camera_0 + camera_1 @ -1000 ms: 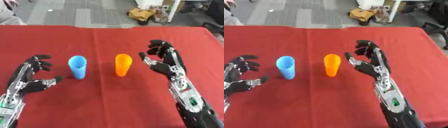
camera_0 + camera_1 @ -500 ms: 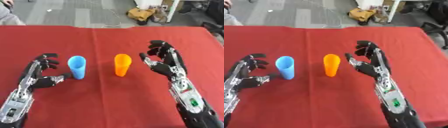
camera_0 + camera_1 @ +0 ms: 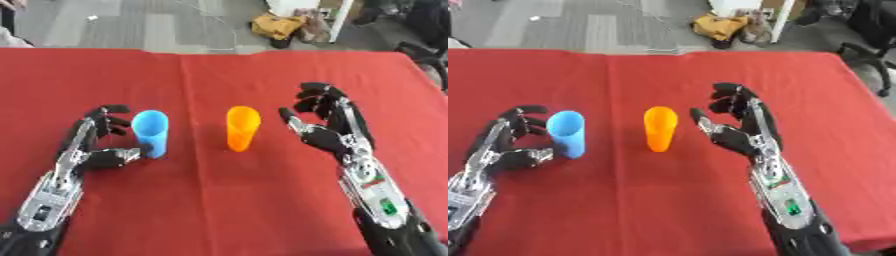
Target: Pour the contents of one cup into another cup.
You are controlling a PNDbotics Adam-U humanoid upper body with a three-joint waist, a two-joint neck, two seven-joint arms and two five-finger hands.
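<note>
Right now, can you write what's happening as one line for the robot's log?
phase: reaching | left hand: open, beside blue cup | right hand: open, apart from orange cup | both cups upright on red table

Table covering (image 3: 219, 210): solid red, no pattern. Left cup (image 3: 151, 133): light blue, plain. Right cup (image 3: 242, 128): orange, plain. Left hand (image 3: 94, 150) and right hand (image 3: 325, 125): black fingers and palms. Forearms: silver metal segments with black sections; the right forearm carries a small green mark. Floor (image 3: 131, 25) beyond the table: grey.
</note>
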